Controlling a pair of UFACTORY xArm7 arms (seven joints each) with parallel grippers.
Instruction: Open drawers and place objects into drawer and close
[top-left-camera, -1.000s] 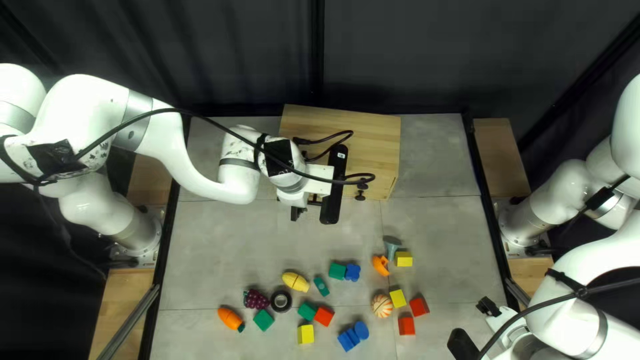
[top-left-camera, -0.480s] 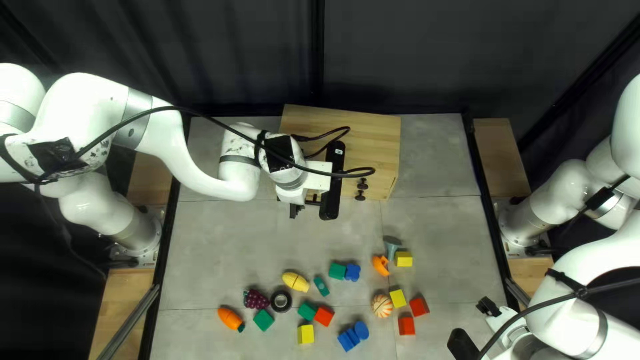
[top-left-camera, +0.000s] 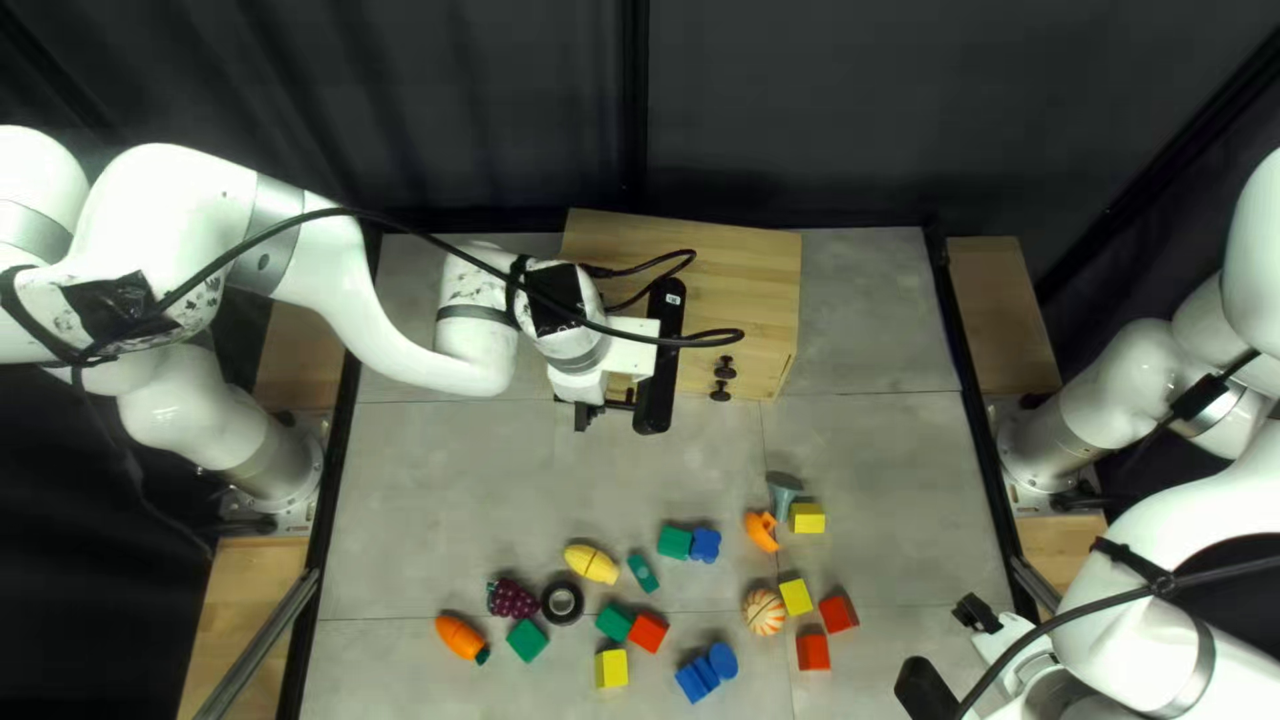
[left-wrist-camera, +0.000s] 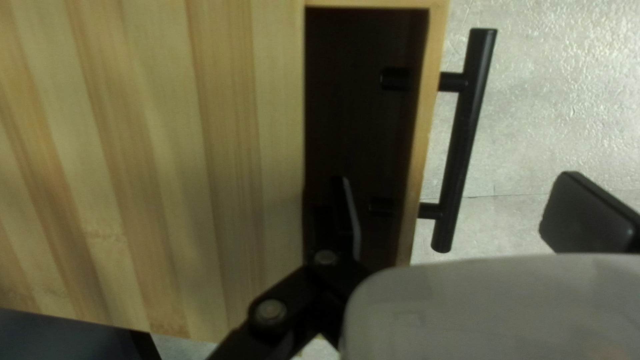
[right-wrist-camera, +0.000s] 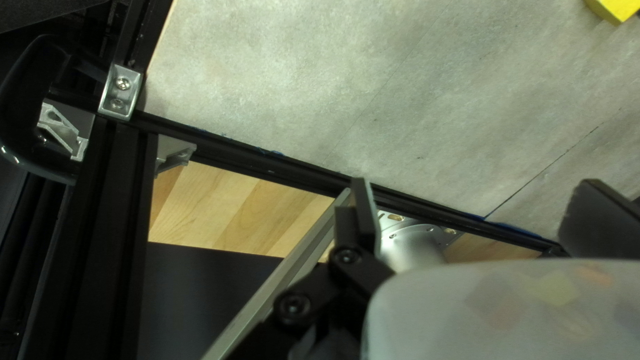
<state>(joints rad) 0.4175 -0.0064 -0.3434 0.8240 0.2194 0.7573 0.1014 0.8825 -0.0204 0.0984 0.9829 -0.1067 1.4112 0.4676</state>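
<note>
Dk. curtain, folds noted, beyond L gripper. Grey tabletop, seams vis., below same. Blk. rails both sides, wood panels outboard.

The cabinet is smooth wood, the drawer handle matt

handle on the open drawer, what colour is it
The handle is plain black; it shows best in the left wrist view.

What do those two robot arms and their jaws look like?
Both the left arm and the right arm are glossy white, smooth and rounded like thick pipes, with grey bands and black cables outside. Black patches mark the left one. Each one's jaws are flat and black, on black, bolted links.
</note>
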